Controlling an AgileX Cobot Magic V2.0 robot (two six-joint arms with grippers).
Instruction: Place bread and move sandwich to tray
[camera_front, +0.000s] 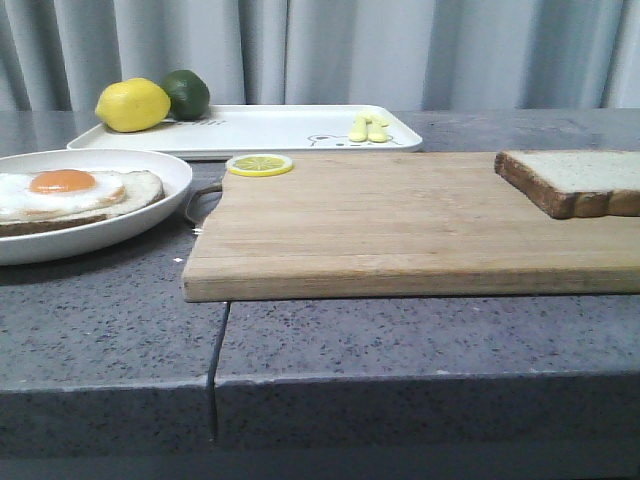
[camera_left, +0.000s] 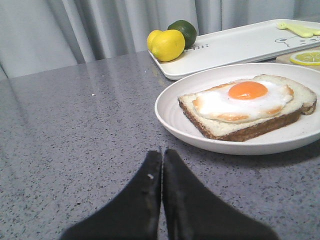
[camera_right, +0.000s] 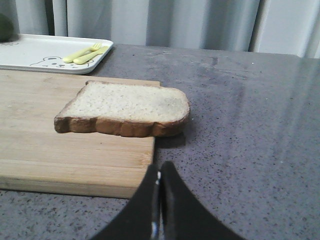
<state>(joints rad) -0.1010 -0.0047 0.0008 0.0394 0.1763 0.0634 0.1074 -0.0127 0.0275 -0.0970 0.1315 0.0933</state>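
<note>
Right jaws (camera_right: 160, 182) closed, just short of bread (camera_right: 125, 107)

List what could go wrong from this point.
1. The bread overhangs the cutting board edge; a grasp by the right gripper might tip it onto the counter.
2. The egg lies loose on the sandwich; tilting the plate could slide it off.
3. The lemon and lime crowd the tray.
</note>
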